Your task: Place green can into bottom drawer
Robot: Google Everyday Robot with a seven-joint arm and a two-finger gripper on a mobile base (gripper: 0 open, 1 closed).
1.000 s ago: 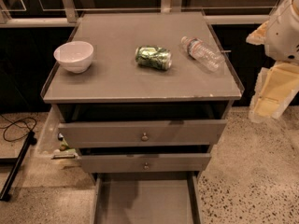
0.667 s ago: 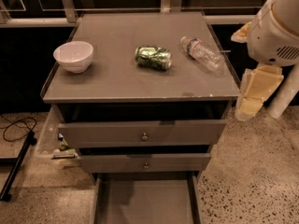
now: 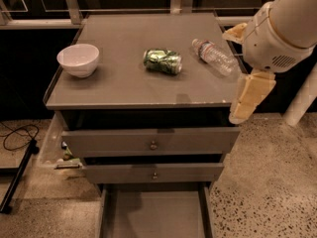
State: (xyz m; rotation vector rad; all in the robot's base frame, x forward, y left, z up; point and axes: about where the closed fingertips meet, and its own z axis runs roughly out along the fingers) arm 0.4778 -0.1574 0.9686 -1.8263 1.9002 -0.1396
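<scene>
Gripper (image 3: pixel 247 98) hangs off the right edge of the cabinet top (image 3: pixel 124 86), beside the front right corner and higher than the can's level. It is open. It holds nothing.

Green can (image 3: pixel 162 61) lies on its side near the middle of the top, well apart from the gripper. Bottom drawer (image 3: pixel 153 214) is pulled out, floor bare, ready to receive.

Risks, as judged:
- Can on its side is round, so a push from an off-centre approach would likely roll it away.
- Water bottle (image 3: pixel 214 57) lies between gripper and can, also on its side. A straight sweep from the right would probably knock it into the can or off the edge.
- The two upper drawers (image 3: pixel 148 142) sit partly out above the bottom one and overhang its rear. A drop too close to the cabinet could hit their fronts.

White bowl (image 3: pixel 78 59) stands at the left, clear of the path. Cable (image 3: pixel 17 135) lies on the floor at left.
</scene>
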